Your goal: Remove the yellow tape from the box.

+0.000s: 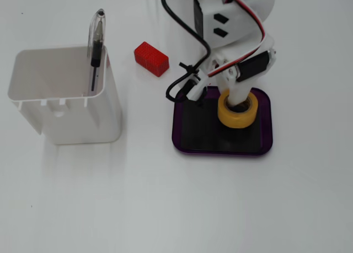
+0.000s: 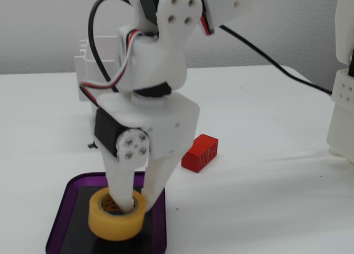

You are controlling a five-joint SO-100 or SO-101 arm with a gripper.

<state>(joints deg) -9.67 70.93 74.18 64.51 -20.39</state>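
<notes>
The yellow tape [image 1: 237,111] lies flat, hole up, in the box [image 1: 187,137]; the end effector [image 2: 135,193] straddles its wall, one finger [image 2: 123,190] inside, closed on it.

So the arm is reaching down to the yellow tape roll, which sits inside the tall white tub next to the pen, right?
Not quite. The yellow tape sits in the purple tray, not the white tub; a fixed view from above shows it. The gripper does reach down to it.

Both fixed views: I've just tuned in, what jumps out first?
The gripper stands over the purple box, one finger down inside the core of the yellow tape, the other outside the roll. To the left in the top-down fixed view lie a red block and a white container holding a pen.
</notes>
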